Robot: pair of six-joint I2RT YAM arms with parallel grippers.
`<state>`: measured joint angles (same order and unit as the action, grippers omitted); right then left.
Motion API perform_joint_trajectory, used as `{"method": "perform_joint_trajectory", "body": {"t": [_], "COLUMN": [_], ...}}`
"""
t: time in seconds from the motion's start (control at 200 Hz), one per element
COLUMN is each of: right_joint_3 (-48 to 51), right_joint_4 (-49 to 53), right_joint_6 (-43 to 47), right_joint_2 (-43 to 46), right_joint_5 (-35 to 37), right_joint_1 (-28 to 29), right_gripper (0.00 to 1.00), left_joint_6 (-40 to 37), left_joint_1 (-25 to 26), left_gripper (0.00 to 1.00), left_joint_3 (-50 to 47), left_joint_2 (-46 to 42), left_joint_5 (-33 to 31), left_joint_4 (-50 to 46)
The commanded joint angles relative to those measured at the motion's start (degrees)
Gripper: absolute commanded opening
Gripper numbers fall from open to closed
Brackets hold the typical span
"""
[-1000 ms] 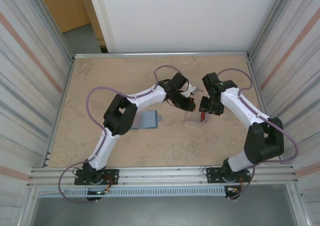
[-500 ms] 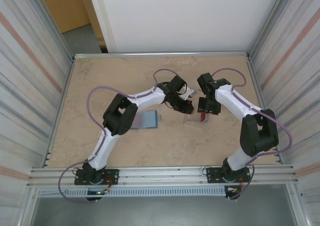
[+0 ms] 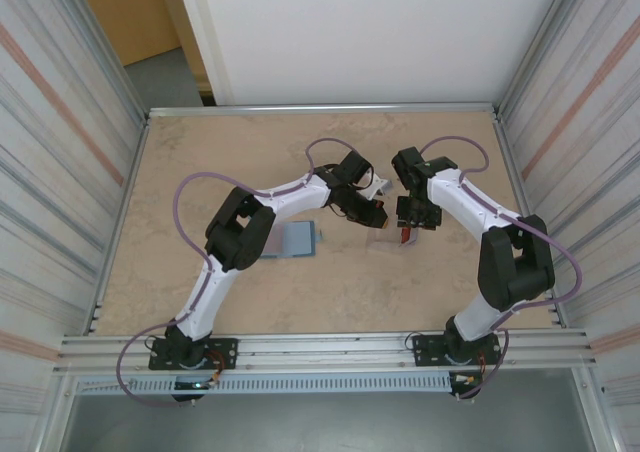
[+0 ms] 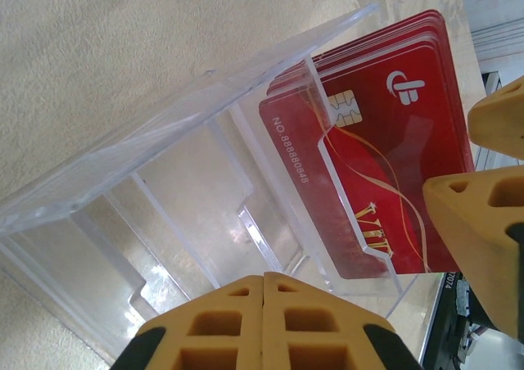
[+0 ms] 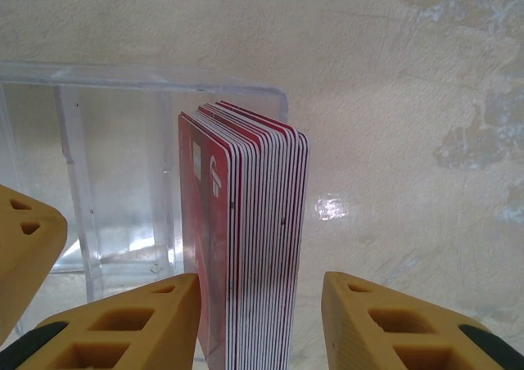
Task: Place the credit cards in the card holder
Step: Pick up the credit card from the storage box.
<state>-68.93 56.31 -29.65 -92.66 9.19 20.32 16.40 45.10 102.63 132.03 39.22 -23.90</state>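
Several red credit cards [image 5: 254, 239] stand on edge as a stack in the end slot of a clear plastic case [image 5: 123, 157]. My right gripper [image 5: 262, 292] is open, its jaws astride the stack: the left finger sits close against the front card and a gap remains on the right. My left gripper [image 4: 264, 280] is shut, with its tips at the near edge of the clear case [image 4: 164, 190] and the red cards [image 4: 385, 157] to their right. From above, the teal-blue card holder [image 3: 298, 240] lies flat, left of both grippers.
The clear case [image 3: 385, 234] sits mid-table between my left gripper [image 3: 375, 215] and my right gripper [image 3: 408, 227]. Metal rails and corrugated walls ring the beige table [image 3: 200, 172]. In the left wrist view, a yellow finger [image 4: 483, 247] of the right gripper stands beside the cards.
The right gripper has shifted slightly down onto the card stack and its jaws have narrowed. The left gripper stays shut against the case.
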Motion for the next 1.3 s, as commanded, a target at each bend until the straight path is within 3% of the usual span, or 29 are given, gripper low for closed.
{"method": "perform_joint_trajectory", "body": {"t": [0.0,0.847,1.123,1.293], "right_joint_3": [-2.2,-1.5,-1.7,-1.2], "right_joint_4": [2.6,4.3,2.5,1.3], "right_joint_6": [0.9,2.3,2.0,2.1], "right_joint_2": [0.1,1.8,-0.4,-2.1], "right_joint_5": [1.6,2.4,1.1,0.7], "right_joint_1": [0.5,-1.6,-0.7,-0.6], "right_gripper": [0.42,0.37,0.46,0.47], "left_joint_6": [0.3,0.3,0.4,0.3], "left_joint_1": [0.2,0.2,0.3,0.4], "left_gripper": [0.00,0.00,0.00,0.00], "left_joint_3": [-1.6,-2.2,-2.1,-2.2], "left_joint_2": [0.0,-0.2,0.0,0.0], "left_joint_5": [-0.8,-1.1,-1.2,-1.3], "left_joint_4": [-2.5,-2.3,-2.1,-2.1]}}
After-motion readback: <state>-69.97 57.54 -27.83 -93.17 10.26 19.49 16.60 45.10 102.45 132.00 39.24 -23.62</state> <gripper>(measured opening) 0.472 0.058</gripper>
